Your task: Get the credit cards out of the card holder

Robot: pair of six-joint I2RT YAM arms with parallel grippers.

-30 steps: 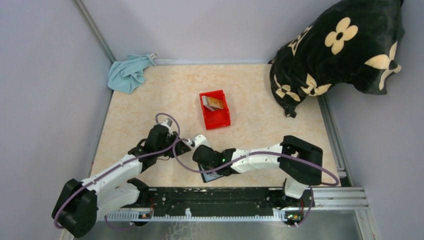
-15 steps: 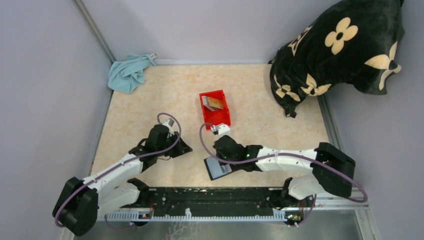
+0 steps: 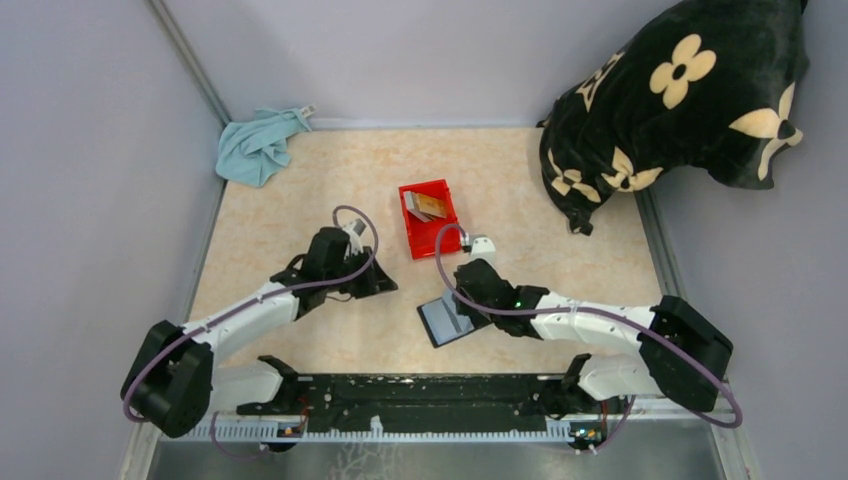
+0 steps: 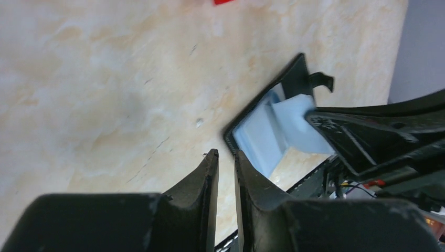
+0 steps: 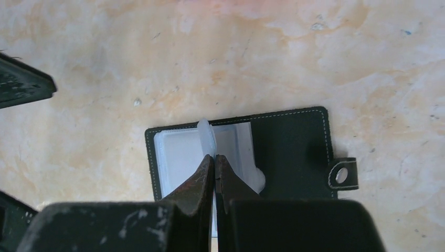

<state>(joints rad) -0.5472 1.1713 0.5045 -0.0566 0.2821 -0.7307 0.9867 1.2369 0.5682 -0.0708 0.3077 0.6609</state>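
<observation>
The card holder [image 3: 440, 325] lies open on the table near the front, black outside and pale blue inside. My right gripper [image 3: 463, 308] hangs right over it. In the right wrist view the right gripper [image 5: 214, 156] is shut on a thin pale sleeve [image 5: 204, 131] that stands up from the card holder [image 5: 294, 152]. My left gripper [image 3: 388, 287] hovers just left of it; in its own view the left gripper [image 4: 225, 152] shows a narrow gap, nothing inside, with the card holder [image 4: 252, 136] beyond its tips. Credit cards [image 3: 428, 206], tan and grey, lie in the red bin.
The red bin [image 3: 436, 238] stands beyond the card holder at mid table. A teal cloth [image 3: 255, 148] lies in the back left corner. A black flowered cushion [image 3: 680, 100] fills the back right. A black rail [image 3: 430, 395] runs along the near edge.
The right arm has swung to the right and uncovered the card holder, which slid a little away from the front edge. The left gripper moved slightly forward and right.
</observation>
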